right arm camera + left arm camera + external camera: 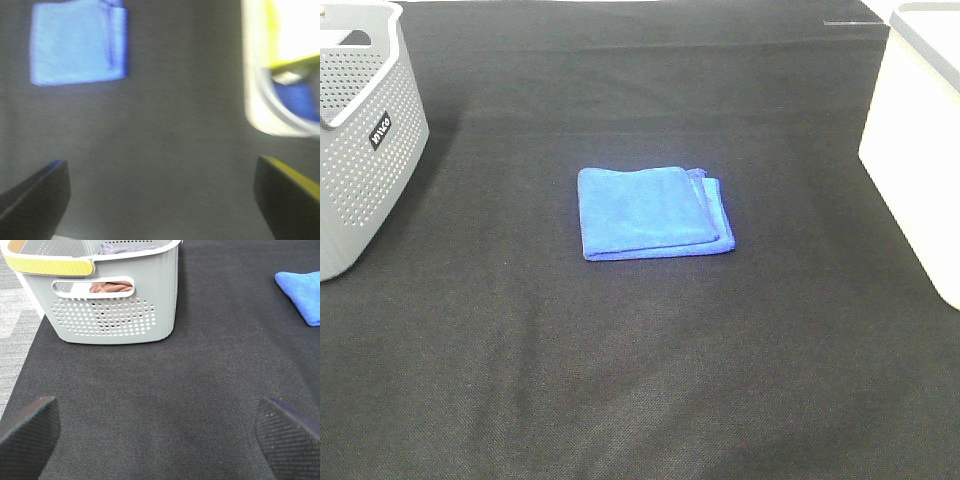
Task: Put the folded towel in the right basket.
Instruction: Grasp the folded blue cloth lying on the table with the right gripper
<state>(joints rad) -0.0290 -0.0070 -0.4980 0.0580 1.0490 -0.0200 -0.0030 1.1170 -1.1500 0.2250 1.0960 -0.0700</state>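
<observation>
The folded blue towel [654, 213] lies flat in the middle of the black table. It also shows at the edge of the left wrist view [302, 292] and in the right wrist view [77, 41]. The white right basket [920, 140] stands at the table's right edge; its rim shows in the right wrist view [255, 90] with something blue inside. Neither arm shows in the high view. My left gripper [155, 440] is open and empty above bare cloth. My right gripper [162, 200] is open and empty, well short of the towel.
A grey perforated basket [365, 130] stands at the table's left edge; in the left wrist view [110, 295] it holds some cloth and has a yellow handle. Black cloth [650, 380] covers the table around the towel.
</observation>
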